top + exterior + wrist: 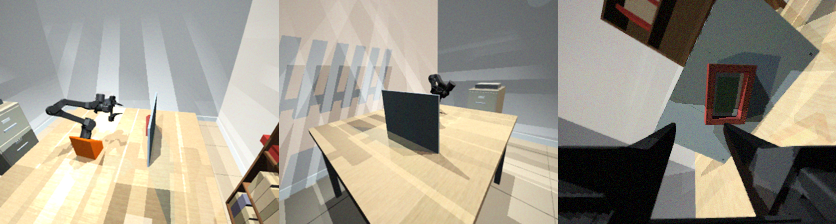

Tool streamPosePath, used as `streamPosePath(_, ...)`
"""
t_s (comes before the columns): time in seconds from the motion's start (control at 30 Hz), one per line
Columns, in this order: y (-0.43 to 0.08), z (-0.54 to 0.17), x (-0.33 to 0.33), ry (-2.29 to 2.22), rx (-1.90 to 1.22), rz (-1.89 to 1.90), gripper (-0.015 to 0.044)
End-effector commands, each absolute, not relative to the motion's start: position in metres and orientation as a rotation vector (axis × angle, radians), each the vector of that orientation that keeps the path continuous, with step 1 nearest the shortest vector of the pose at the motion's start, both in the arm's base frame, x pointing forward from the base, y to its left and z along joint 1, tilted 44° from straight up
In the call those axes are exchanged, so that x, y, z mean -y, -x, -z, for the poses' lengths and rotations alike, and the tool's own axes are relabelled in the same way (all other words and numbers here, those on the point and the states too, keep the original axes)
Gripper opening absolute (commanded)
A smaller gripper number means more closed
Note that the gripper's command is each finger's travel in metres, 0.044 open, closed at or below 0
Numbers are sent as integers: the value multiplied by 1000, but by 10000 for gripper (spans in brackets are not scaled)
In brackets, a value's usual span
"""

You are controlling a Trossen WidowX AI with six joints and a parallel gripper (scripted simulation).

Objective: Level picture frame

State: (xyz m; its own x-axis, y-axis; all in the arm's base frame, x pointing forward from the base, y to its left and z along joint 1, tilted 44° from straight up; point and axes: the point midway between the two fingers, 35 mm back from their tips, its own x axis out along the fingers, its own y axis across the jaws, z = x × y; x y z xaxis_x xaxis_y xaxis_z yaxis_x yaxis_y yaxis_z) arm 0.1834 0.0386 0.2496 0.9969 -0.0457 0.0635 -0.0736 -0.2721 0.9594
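Note:
The picture frame [147, 125] [709, 95] has a red border and a dark green picture, and hangs on the robot-side face of the upright blue-grey panel [149, 148] [411, 120] [698, 52]. In the wrist view its long bars are clearly turned against the panel's top and bottom edges. Facing the panel, its right end, uppermost in that view, sits higher. The screw and notched strip are hidden. My gripper [121, 109] [699, 126] is open and empty, a clear gap short of the frame. In the exterior view the panel hides the frame and fingertips.
The panel stands on the wooden table [92, 191] [402, 188]. An orange block [86, 148] is by the arm's base. A drawer cabinet [15, 132] [483, 100] stands beyond the table, and a bookcase [246, 197] [675, 30] stands behind the panel's side.

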Motion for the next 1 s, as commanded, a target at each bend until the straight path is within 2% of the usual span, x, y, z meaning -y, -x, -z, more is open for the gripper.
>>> streamPosePath(0.0,-183,-250,-38,-1853,91,-25,260)
streamPosePath(0.97,-187,-249,-42,-1847,88,-28,260)
